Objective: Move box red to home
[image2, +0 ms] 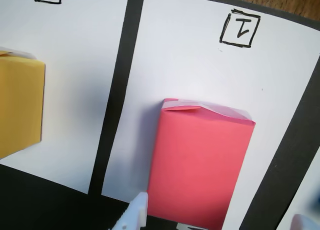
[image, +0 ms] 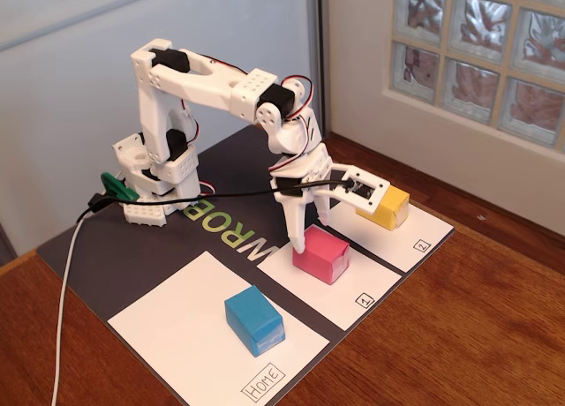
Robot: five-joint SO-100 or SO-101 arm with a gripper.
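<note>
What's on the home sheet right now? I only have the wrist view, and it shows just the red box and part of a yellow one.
Observer: A blue box sits on the home sheet, near the corner with the label.
Operator: Any free room there?
Observer: Yes, the half of the sheet toward the arm's base is bare paper.
Operator: How low is the gripper?
Observer: In the fixed view the gripper is down at the end of the red box nearer the arm, and the box lies flat on its sheet.
</note>
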